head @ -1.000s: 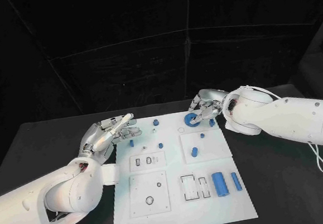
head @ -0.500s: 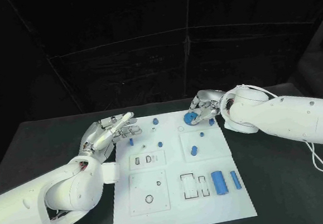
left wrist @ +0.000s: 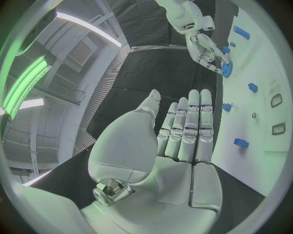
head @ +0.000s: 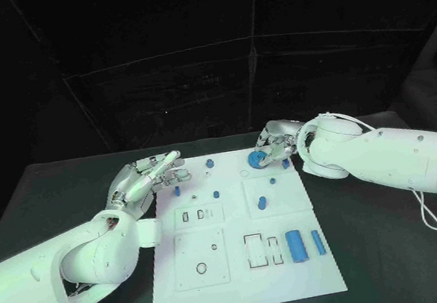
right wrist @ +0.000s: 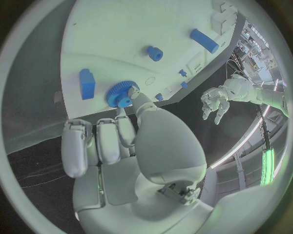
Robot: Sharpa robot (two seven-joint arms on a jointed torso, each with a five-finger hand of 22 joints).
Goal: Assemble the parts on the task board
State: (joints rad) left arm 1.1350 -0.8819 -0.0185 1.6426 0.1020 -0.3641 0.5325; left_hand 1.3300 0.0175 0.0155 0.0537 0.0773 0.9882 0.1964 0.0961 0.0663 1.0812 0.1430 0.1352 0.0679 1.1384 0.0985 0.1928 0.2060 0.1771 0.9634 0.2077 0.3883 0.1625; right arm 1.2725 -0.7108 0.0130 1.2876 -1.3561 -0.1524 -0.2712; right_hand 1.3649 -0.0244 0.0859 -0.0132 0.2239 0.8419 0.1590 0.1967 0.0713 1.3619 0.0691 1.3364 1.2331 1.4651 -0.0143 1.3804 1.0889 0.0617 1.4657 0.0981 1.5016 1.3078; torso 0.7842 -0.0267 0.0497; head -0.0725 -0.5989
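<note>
The white task board (head: 246,269) lies in the middle of the black table. My right hand (head: 276,143) is at the board's far right corner and pinches a blue gear (head: 255,160) between thumb and fingers. The right wrist view shows the gear (right wrist: 122,93) at the fingertips, just over the board (right wrist: 116,34). My left hand (head: 151,178) hovers at the board's far left edge with fingers stretched out and nothing in them. In the left wrist view its fingers (left wrist: 192,126) lie straight and together, with the right hand (left wrist: 204,46) and the gear (left wrist: 227,68) beyond.
Small blue parts stand on the board's far half: a peg (head: 210,164), a pin (head: 177,192), a knob (head: 217,195) and an oblong piece (head: 261,205). A blue cylinder (head: 296,245) and a thinner bar (head: 318,243) lie at the near right. Empty slots (head: 255,252) are beside them.
My right hand and the gear have stayed at nearly the same place on the board. The left hand has barely moved.
</note>
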